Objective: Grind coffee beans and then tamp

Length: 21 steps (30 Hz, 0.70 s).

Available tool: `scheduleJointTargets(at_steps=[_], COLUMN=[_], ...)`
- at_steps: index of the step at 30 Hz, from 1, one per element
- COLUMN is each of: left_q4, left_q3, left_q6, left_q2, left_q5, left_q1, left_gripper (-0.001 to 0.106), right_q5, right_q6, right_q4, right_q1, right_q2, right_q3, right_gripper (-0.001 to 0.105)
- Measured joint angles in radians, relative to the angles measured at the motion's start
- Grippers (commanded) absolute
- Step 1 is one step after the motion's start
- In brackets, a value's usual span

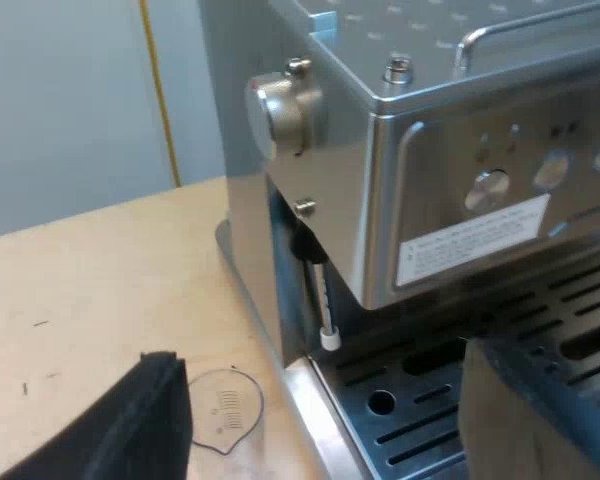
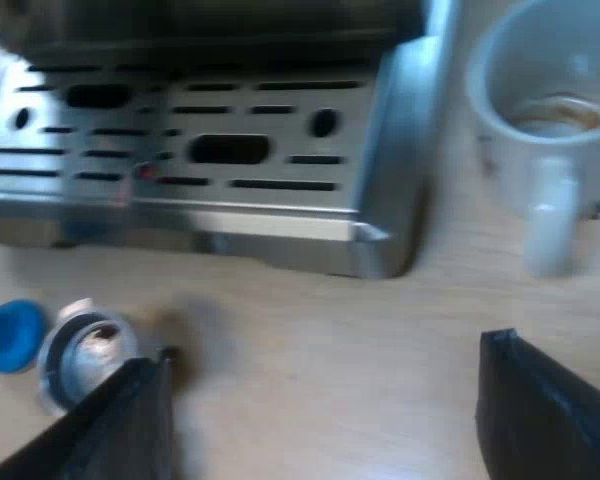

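Right gripper (image 2: 325, 350): fingers spread wide, nothing held, bare table under the gap. Metal holder (image 2: 80, 345) lies just outside one finger, basket opening up, with the blue tamper (image 2: 10, 335) just beyond. Judgement: holder is rigid, heavy, slick steel, so grip its handle rather than the rim. Farther out: drip tray (image 2: 210, 215), mug (image 2: 510, 160). Left gripper (image 1: 320, 355): spread, empty, measuring glass (image 1: 225, 410) beside one finger.

— On the light wooden surface (image 1: 80, 280)?
— Upright, a coffee machine (image 1: 430, 200); just beside its base, a clear measuring glass (image 1: 230, 405).
— And off the machine's front?
— Near one corner, a white mug (image 2: 540, 110), upright; farther out, a blue tamper (image 2: 10, 335) just beside a round metal holder (image 2: 85, 350).
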<state>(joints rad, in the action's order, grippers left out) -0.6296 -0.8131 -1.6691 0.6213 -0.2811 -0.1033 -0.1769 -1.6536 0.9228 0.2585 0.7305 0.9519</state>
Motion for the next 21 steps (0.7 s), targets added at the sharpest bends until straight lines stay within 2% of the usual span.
scheduleJointTargets(at_steps=[2,5,9,11,18,21], left_q4=[-0.005,-0.036,-0.083,-0.111,-0.117,-0.117], left_q3=[0.0,0.0,0.0,0.0,0.039,0.086], left_q6=[0.0,0.0,0.0,0.0,-0.002,-0.026], left_q2=[-0.002,-0.02,-0.058,-0.103,-0.24,-0.306], left_q5=[-0.001,-0.001,-0.002,0.022,0.031,0.032], left_q1=[0.0,0.0,0.0,0.0,0.0,0.0], left_gripper=[0.059,0.059,0.059,0.059,0.059,0.059], right_q5=[-0.047,-0.089,-0.103,-0.106,-0.11,-0.11], right_q6=[-0.056,-0.113,-0.174,-0.205,-0.217,-0.219], right_q4=[0.04,0.094,0.154,0.171,0.173,0.176], right_q1=[-0.115,-0.205,-0.265,-0.272,-0.272,-0.272], right_q2=[0.0,-0.013,-0.052,-0.101,-0.274,-0.352], right_q3=[0.002,0.002,0.002,0.002,0.002,-0.002], right_gripper=[0.065,0.065,0.065,0.065,0.065,0.065])
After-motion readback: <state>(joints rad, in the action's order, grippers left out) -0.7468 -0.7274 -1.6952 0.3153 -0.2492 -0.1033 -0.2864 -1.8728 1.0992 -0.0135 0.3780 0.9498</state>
